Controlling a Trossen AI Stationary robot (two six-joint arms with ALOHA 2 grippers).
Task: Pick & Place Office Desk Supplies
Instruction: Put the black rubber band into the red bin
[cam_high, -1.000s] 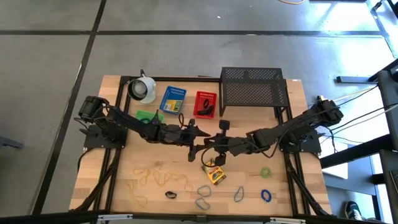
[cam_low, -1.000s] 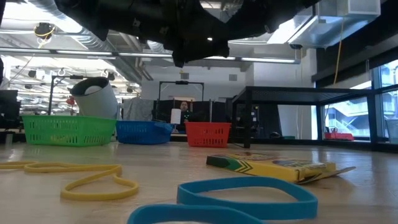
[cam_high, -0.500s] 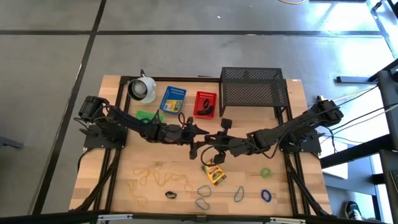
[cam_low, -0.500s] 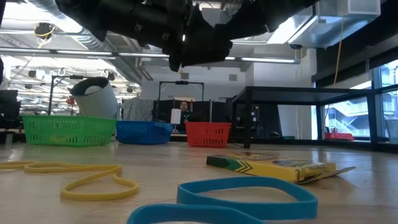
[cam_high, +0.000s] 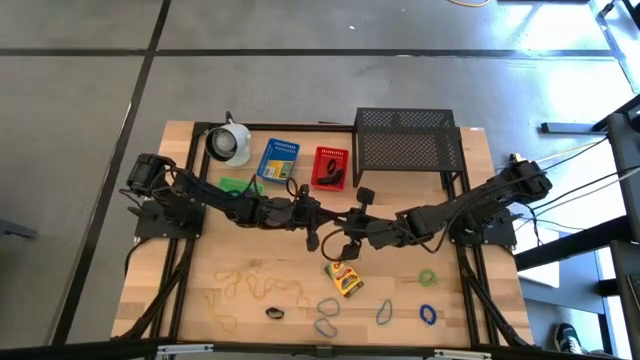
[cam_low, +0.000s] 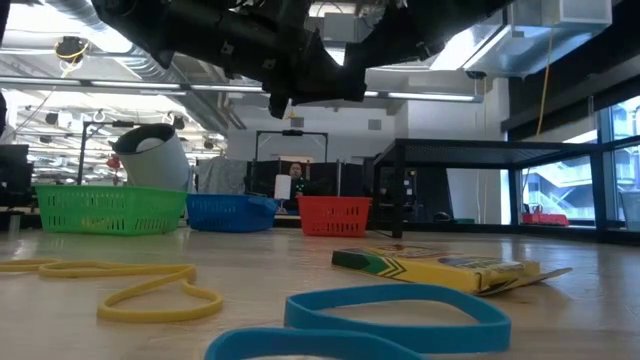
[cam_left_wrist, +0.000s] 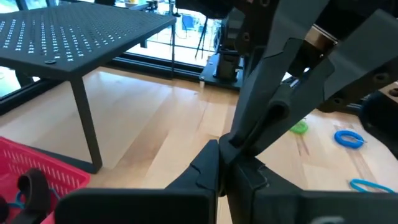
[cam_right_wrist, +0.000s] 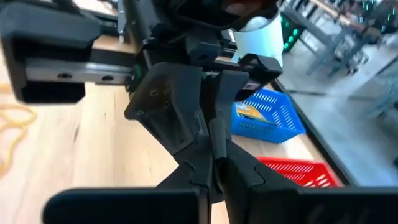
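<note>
Both arms meet above the middle of the wooden worktop (cam_high: 200, 270), raised well clear of it. The left gripper (cam_high: 312, 214) has its fingers closed with nothing seen between them, and the right gripper (cam_high: 345, 235) has its fingers nearly shut on a thin dark thing; the 2 tips sit just beside each other, and whether they touch cannot be told.

Just in front of the grippers a yellow-green crayon box (cam_high: 346, 279) lies flat on the worktop. Near the front edge lie blue rubber bands (cam_high: 328, 304), another blue loop (cam_high: 384, 313), a darker blue one (cam_high: 428, 314) and a green one (cam_high: 428, 276). Tan rubber bands (cam_high: 245, 286) sprawl on the left part, with a small dark clip (cam_high: 275, 313) near them.

Along the far side stand a white cup-like object (cam_high: 230, 143), a green basket (cam_high: 236, 186), a blue basket (cam_high: 278, 160), a red basket (cam_high: 330, 167) holding a dark item, and a black mesh rack (cam_high: 405, 138).
</note>
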